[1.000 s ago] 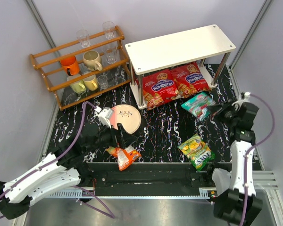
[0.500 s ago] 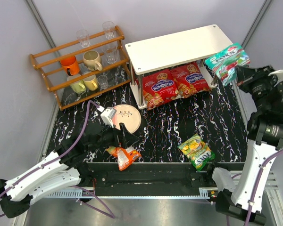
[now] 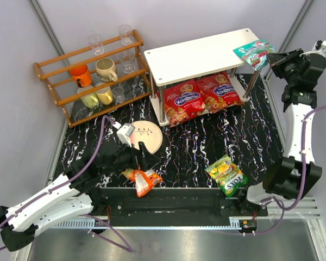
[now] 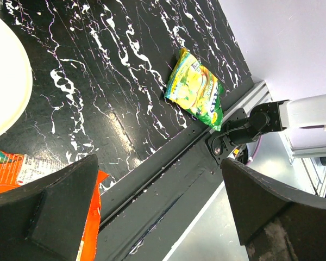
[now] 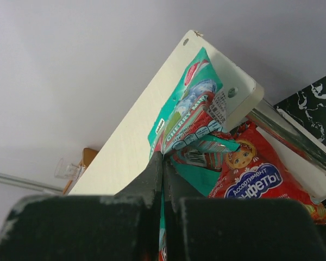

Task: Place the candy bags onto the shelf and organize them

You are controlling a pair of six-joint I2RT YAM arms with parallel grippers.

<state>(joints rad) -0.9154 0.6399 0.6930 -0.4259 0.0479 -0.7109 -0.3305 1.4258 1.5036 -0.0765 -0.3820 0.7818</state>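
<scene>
Nearest the arm bases, the left gripper (image 4: 160, 179) hangs well above the black marbled table (image 3: 195, 147) with its jaws spread as wide as they go and nothing between them. The small orange candy bag (image 3: 143, 180) lies flat below it at the table's near edge, partly under one finger. To the right along that edge lies the yellow-green bag (image 3: 226, 175), well apart from both grippers. A little farther back a round plate (image 3: 149, 136) sits beside the left wrist. Beyond that stands the white shelf (image 3: 206, 54), with the two red bags (image 3: 183, 101) lying side by side on its lower tier. At the shelf's right end the right gripper (image 5: 163, 163) is raised high, its jaws pinched tight on the teal bag (image 5: 187, 109), which is tilted over the corner of the top board; whether it rests on the board cannot be told. At the far left stands a wooden rack (image 3: 92, 76) of cups and glasses.
</scene>
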